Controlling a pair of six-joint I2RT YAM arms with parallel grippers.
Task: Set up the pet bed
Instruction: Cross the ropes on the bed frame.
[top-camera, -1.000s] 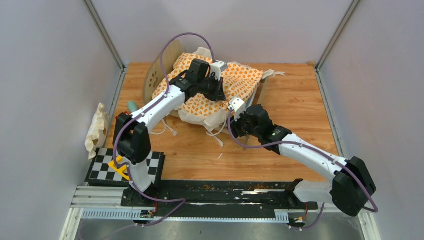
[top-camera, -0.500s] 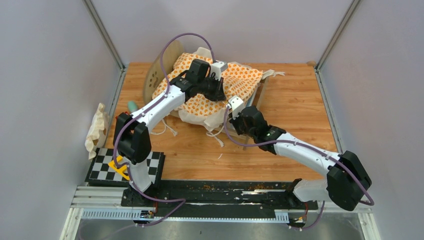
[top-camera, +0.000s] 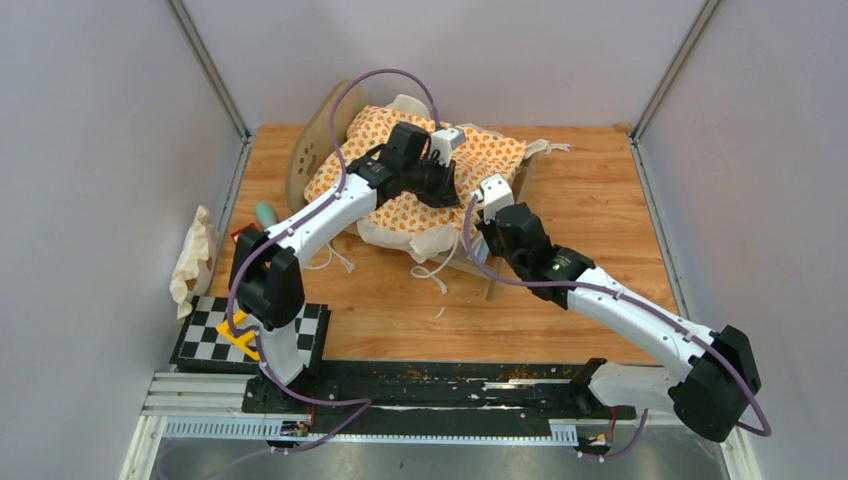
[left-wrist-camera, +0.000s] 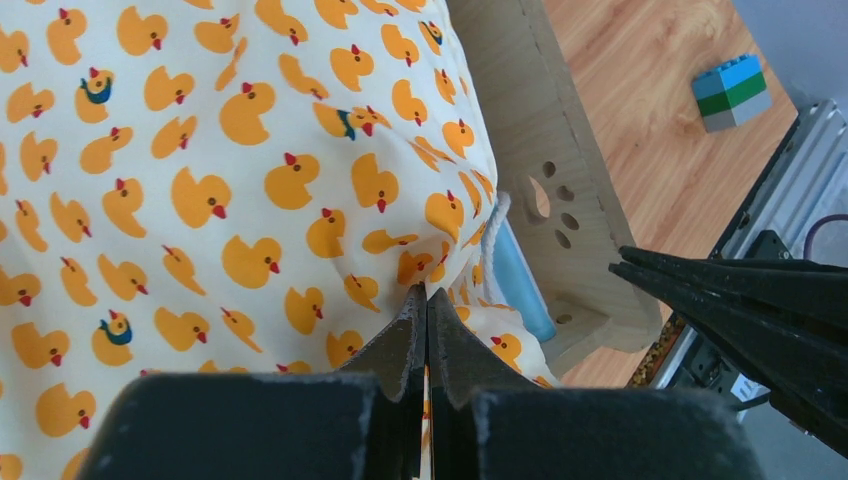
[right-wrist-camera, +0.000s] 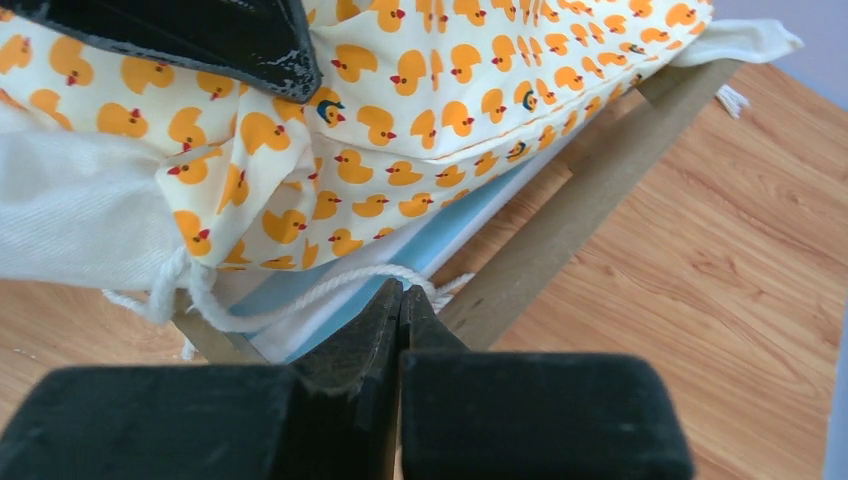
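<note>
The pet bed (top-camera: 318, 140) stands at the table's back centre: light-wood frame, paw-print end board (left-wrist-camera: 555, 200), blue-white striped base (right-wrist-camera: 340, 300). The duck-print cushion (top-camera: 480, 160) lies bunched on it, cream edges and tie cords hanging over the near side. My left gripper (top-camera: 440, 185) is over the cushion's middle, shut on a fold of the cushion (left-wrist-camera: 250, 200) in the left wrist view (left-wrist-camera: 427, 295). My right gripper (top-camera: 487, 215) is at the bed's near right side, jaws shut (right-wrist-camera: 403, 292). A white tie cord (right-wrist-camera: 300, 290) runs across its tips, above the side rail (right-wrist-camera: 590, 200).
A white printed pillow (top-camera: 192, 258) lies against the left wall. A teal object (top-camera: 265, 212) sits left of the bed. A checkerboard (top-camera: 250, 335) is near the left arm's base. A blue-green-grey block (left-wrist-camera: 733, 92) sits on the table beyond the end board.
My right gripper has moved back and right, up against the bed's near right side. The bed's near edge now shows more wood and blue stripe. My left gripper barely moved over the cushion.
</note>
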